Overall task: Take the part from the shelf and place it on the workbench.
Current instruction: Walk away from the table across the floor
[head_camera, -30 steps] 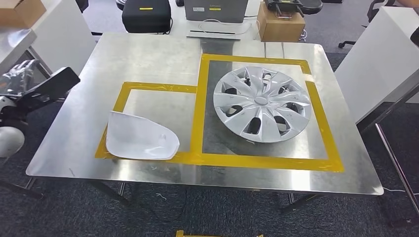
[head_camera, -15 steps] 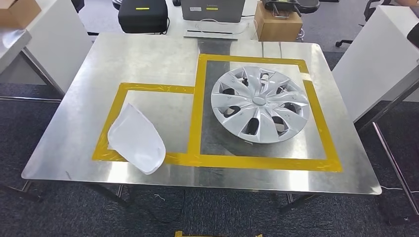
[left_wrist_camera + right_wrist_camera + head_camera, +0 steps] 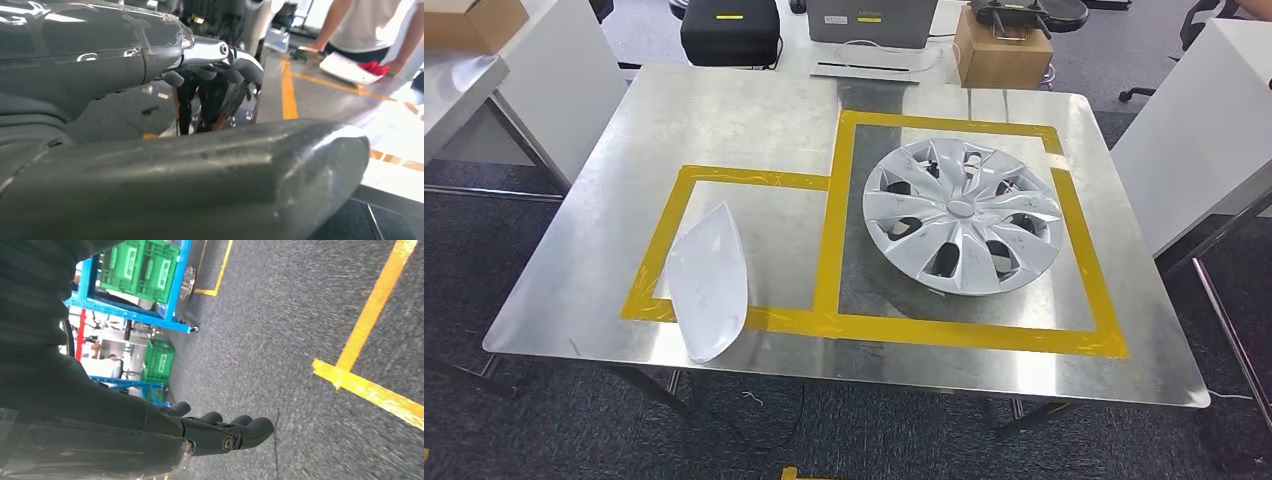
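— Where's the part right now?

— On the head view I see the white part (image 3: 708, 280) lying on the metal surface (image 3: 724, 120), down at the near left. It sits across the front strip of the smaller yellow tape frame (image 3: 744, 180), with its narrow end poking past the tape toward the surface's front edge. Nothing is touching it.

— And what else is on there?

— A silver hubcap (image 3: 962, 215) inside the larger yellow tape frame (image 3: 1079, 250), well apart from the part. Behind the surface I can make out a cardboard box (image 3: 1002, 55) and a black case (image 3: 730, 35).

— How about the fingers?

— On the left wrist view the left hand (image 3: 210, 95) has its fingers (image 3: 245, 62) stretched out, and I see nothing between them — open and holding nothing, as far as I can tell. Beyond those fingers there's a person (image 3: 370, 25) leaning over a table with a white piece lying in front of them.

— The right side?

— The right hand (image 3: 220, 432) hangs above the grey floor (image 3: 280, 330). Its fingers (image 3: 252, 427) lie stretched out side by side, released, grasping nothing. Past the fingertips a yellow floor line (image 3: 370, 315) runs by, and a blue rack with green crates (image 3: 142, 267) stands farther off.
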{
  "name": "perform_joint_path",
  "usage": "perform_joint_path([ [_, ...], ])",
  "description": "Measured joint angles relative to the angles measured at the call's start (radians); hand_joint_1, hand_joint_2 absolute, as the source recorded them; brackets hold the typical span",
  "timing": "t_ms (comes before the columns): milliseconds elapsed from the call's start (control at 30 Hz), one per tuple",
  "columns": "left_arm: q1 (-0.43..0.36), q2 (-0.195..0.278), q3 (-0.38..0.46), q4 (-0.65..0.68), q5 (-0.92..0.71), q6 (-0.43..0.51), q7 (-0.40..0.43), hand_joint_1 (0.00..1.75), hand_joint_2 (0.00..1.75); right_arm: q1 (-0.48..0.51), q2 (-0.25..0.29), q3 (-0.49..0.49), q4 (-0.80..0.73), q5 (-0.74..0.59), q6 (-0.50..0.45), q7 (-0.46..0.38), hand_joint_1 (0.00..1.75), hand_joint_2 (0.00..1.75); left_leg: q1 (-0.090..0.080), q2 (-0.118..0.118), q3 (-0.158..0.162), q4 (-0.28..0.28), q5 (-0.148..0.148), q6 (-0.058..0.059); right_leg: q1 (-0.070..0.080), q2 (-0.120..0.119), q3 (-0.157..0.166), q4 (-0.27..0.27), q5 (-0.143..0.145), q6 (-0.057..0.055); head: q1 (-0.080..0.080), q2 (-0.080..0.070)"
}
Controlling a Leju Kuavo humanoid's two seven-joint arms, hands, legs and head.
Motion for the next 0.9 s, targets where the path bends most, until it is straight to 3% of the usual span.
perform_joint_path([
  [300,0.001,-0.106,-0.108,0.172,0.092,0.143,-0.093,0.00,0.00,-0.003,-0.013,0.000,-0.001,0.000,-0.006,-0.008,0.00,1.75,0.000,-0.009,0.000,0.000,0.000,0.000,0.000,-0.002,0.001,-0.001,-0.002,0.001,0.000,0.000],
  [433,0.003,-0.141,-0.164,0.253,0.104,0.156,-0.124,0.00,0.00,-0.004,-0.026,0.000,-0.002,0.000,-0.002,-0.002,0.00,0.00,-0.001,-0.011,0.000,0.000,0.000,0.000,0.000,-0.004,0.002,-0.003,-0.002,0.001,0.000,0.000],
  [533,-0.012,-0.183,-0.219,0.337,0.115,0.160,-0.186,0.00,0.00,-0.005,-0.037,0.001,-0.002,-0.001,0.002,0.005,0.00,0.00,-0.002,-0.013,0.000,0.000,0.000,0.000,-0.001,-0.006,0.002,-0.004,-0.002,0.001,0.000,0.000],
  [667,-0.088,-0.260,-0.314,0.530,0.167,0.195,-0.330,0.00,0.00,-0.010,-0.048,0.001,-0.002,-0.006,-0.011,0.017,0.00,0.00,-0.004,-0.016,-0.001,0.000,0.000,0.001,-0.002,-0.009,0.003,-0.004,-0.002,0.002,0.000,0.000],
  [800,-0.157,-0.315,-0.397,0.702,0.178,0.198,-0.348,0.00,0.00,-0.011,-0.052,0.001,-0.002,-0.012,-0.058,-0.001,0.00,0.00,-0.004,-0.016,-0.001,0.000,0.000,0.001,-0.002,-0.010,0.005,-0.005,-0.002,0.002,0.001,0.000],
  [900,-0.196,-0.347,-0.448,0.807,0.188,0.186,-0.349,0.00,0.00,-0.011,-0.053,0.001,-0.002,-0.010,-0.111,-0.058,0.00,0.00,-0.004,-0.016,-0.001,0.000,0.000,0.001,-0.002,-0.010,0.005,-0.005,-0.002,0.002,0.000,0.000],
])
